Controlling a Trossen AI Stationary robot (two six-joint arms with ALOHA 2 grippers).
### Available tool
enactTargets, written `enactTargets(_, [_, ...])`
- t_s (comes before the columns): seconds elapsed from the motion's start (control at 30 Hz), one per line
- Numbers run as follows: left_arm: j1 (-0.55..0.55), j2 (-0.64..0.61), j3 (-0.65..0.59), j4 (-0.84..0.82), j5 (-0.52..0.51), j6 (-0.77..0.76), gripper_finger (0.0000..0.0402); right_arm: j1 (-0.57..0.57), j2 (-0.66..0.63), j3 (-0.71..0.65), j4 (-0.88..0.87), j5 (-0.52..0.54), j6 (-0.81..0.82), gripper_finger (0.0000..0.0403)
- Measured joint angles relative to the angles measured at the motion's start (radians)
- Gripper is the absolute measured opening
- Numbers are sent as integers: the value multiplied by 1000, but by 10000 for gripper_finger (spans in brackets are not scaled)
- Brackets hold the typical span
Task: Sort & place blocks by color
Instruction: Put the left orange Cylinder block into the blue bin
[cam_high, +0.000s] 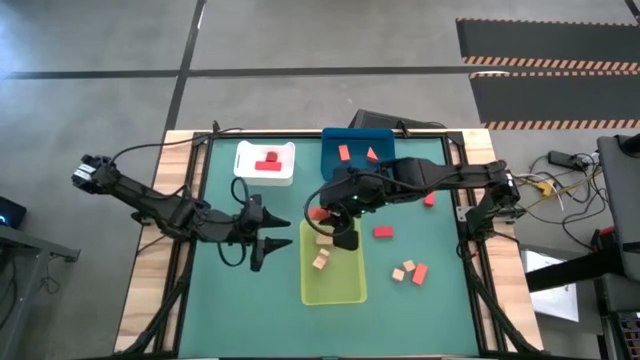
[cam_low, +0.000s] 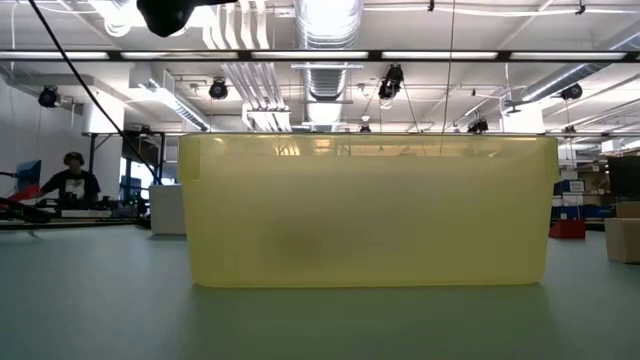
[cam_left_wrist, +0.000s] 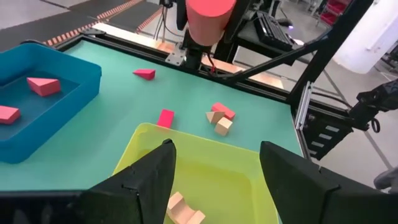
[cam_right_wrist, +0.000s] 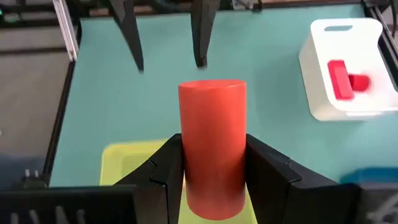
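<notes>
**Right gripper holds a coral cylinder above the yellow-green bin**

The right gripper (cam_right_wrist: 211, 168) clamps an orange-red cylinder block (cam_right_wrist: 212, 146) between its two fingers, upright, above the yellow-green bin (cam_high: 345, 290) near that bin's far end. The left gripper (cam_high: 268, 238) waits just beside the bin's left side, its fingers partly open and holding nothing.

Pale tan blocks (cam_high: 321, 252) lie inside the yellow-green bin. The white bin (cam_high: 285, 175) holds deep red blocks (cam_high: 267, 163), and the blue bin (cam_high: 330, 160) holds coral pieces (cam_high: 344, 152). Loose on the green tabletop (cam_high: 440, 290) to the right of the yellow-green bin lie a red bar (cam_high: 383, 232), a small cluster of tan and coral blocks (cam_high: 410, 271), and a coral wedge (cam_high: 430, 200) nearer the right arm.
</notes>
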Motion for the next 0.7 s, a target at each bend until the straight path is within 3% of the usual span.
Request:
enactTargets(0.27, [39, -33, 25, -1, -39, 26, 217, -124, -3, 35, -211, 8, 36, 123])
enactTargets(0.43, [157, -73, 45, 1, -41, 131, 217, -282, 8, 28, -304, 8, 90, 123])
enactTargets(0.7, [364, -119, 39, -4, -40, 211, 217, -584, 100, -17, -302, -2, 213, 123])
